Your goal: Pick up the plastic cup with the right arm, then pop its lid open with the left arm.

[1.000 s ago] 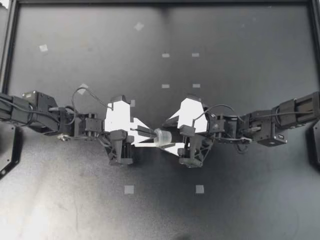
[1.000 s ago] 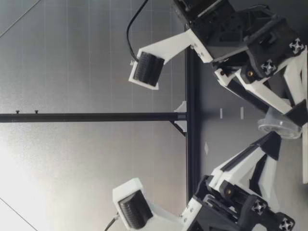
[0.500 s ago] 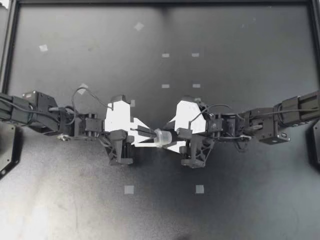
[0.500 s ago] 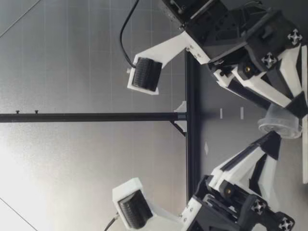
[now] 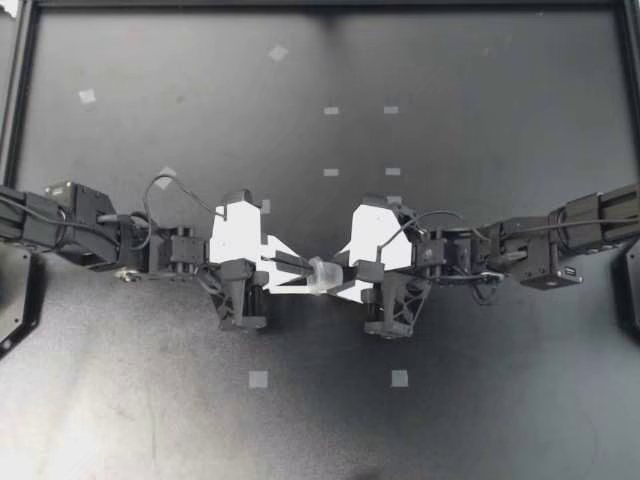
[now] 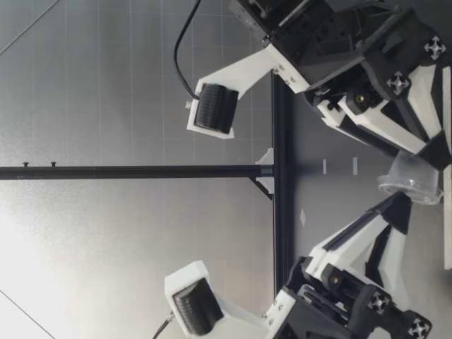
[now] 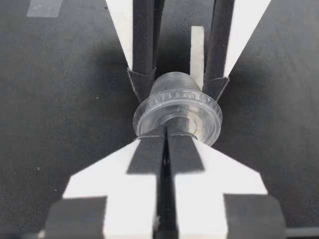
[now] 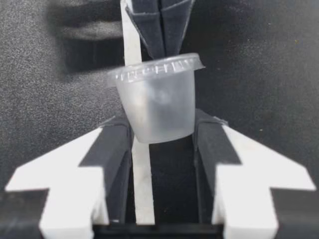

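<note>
Our left jaws only touch the stiffer rim of the small clear plastic cup (image 5: 322, 274), our right jaws clasp its body, likely light, slick, crushable.

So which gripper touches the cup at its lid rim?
My left gripper: its fingers are shut together against the lid rim, while my right gripper clamps the body of the clear cup, fingers spread wide.
</note>
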